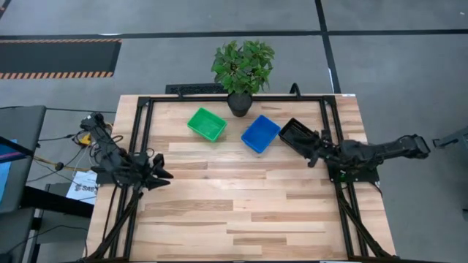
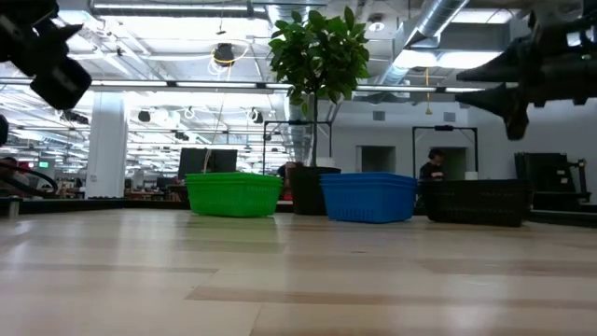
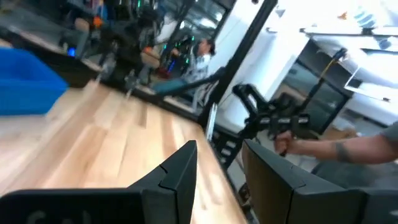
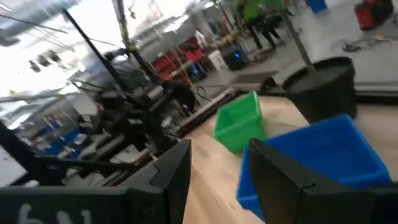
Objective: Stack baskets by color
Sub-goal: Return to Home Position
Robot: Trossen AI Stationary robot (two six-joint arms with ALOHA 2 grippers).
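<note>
Three baskets rest bottom-down on the far half of the wooden table: a green basket (image 1: 207,123), a blue basket (image 1: 261,134) and a black basket (image 1: 296,135). In the low view they stand in a row: green basket (image 2: 233,194), blue basket (image 2: 369,197), black basket (image 2: 478,202). My left gripper (image 1: 164,174) hovers mostly shut at the table's left side, nothing between its fingers (image 3: 219,149). My right gripper (image 1: 313,149) is partly open, raised above the table (image 2: 508,93) just right of the black basket and pointing toward the baskets.
A leafy plant in a dark pot (image 1: 242,69) stands at the far edge behind the green and blue baskets. Black frame rails (image 1: 141,139) run along both table sides. A person's forearm (image 3: 364,149) shows beyond the table. The near half of the tabletop (image 1: 241,219) is bare wood.
</note>
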